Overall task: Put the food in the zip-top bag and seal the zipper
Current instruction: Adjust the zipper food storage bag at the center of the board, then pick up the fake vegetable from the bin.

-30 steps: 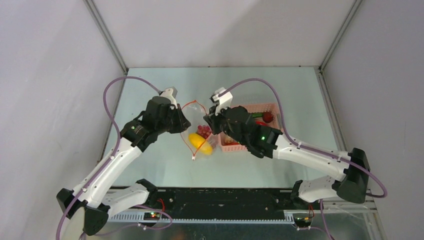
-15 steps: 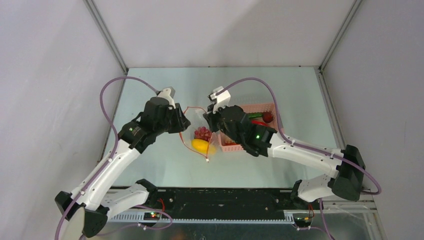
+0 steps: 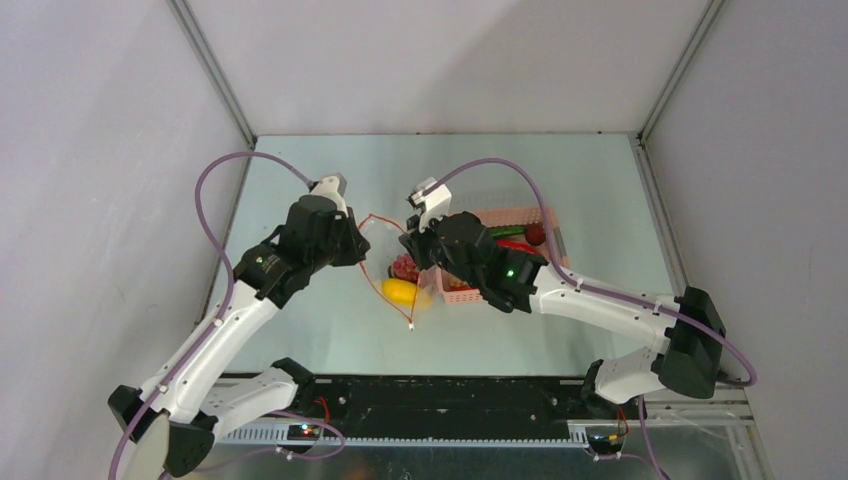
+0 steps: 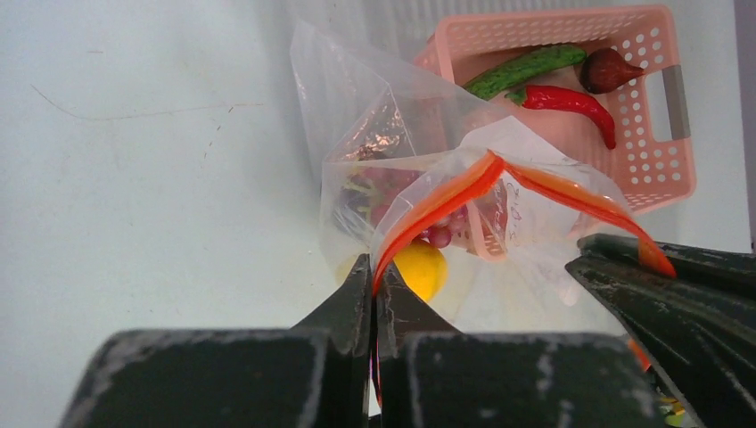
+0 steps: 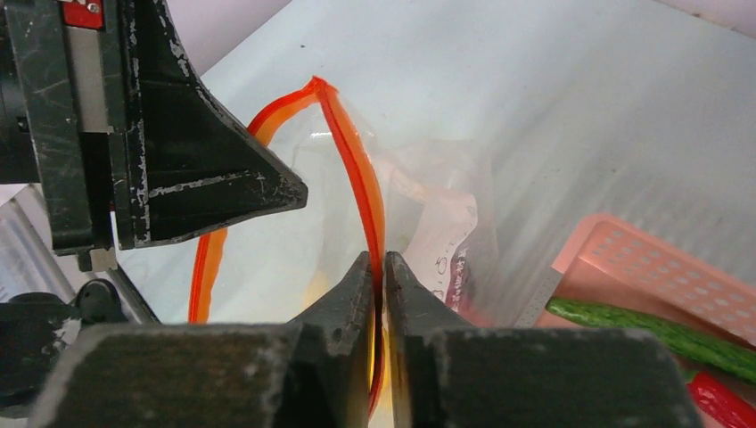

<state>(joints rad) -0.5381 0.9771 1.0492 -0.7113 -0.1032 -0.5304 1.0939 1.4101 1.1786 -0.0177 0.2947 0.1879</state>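
On the counter, the pink mesh basket is set just beside the zip-top bag, which is held up by its mouth between the two arms. The left pincer is pressed together on one lip of the zipper, and the right pincer is pinched on the opposite lip, so the mouth is kept as an open loop. A lemon and a grape bunch are already inside. A green cucumber, a red chili and a dark round fruit lie in the basket.

Spreading the mouth is judged to be the step in hand. It is best done by drawing the lips apart evenly and gently, so that the thin strip is not pulled from either grip and the contents are not tipped out. Whether the bag's base touches the counter cannot be told from above. Since both pincers are occupied, the mouth should be set standing wide before one lip is released.
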